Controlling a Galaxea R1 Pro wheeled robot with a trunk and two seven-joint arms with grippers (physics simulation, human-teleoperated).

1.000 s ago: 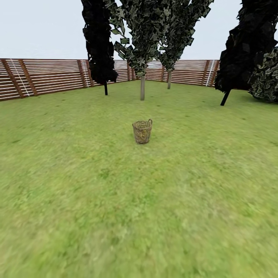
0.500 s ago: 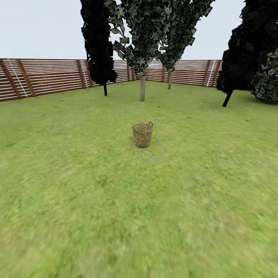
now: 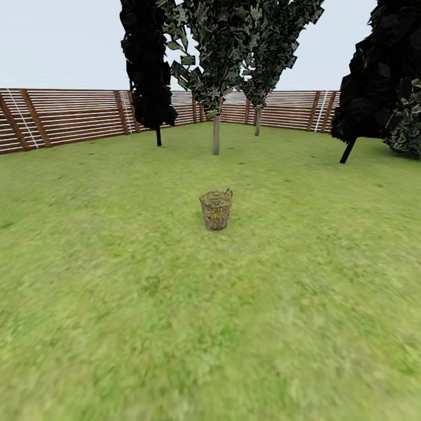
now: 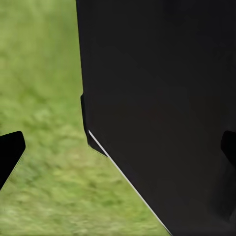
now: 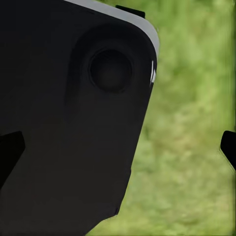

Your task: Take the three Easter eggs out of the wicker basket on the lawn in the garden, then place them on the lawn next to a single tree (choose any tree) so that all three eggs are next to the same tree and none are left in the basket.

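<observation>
The wicker basket (image 3: 216, 209) stands upright on the lawn (image 3: 175, 304) in the middle distance, straight ahead in the head view. I cannot make out the Easter eggs through its weave. Behind it rises a tree (image 3: 216, 133) with a pale straight trunk and speckled foliage. In the left wrist view my left gripper (image 4: 118, 151) is open, its dark fingertips (image 4: 10, 152) far apart over grass, beside a black part of the robot. My right gripper (image 5: 119, 150) is likewise open, with one fingertip (image 5: 229, 147) at the frame edge and nothing between the two.
A second pale-trunked tree (image 3: 257, 121) stands further back. Dark trees with thin black trunks stand at left (image 3: 158, 135) and right (image 3: 347, 151). A brown slatted fence (image 3: 64, 117) rings the garden. Open grass lies between me and the basket.
The whole head view has shifted: the basket sits slightly lower and nearer in the picture, so the camera has moved forward. The basket itself has not moved.
</observation>
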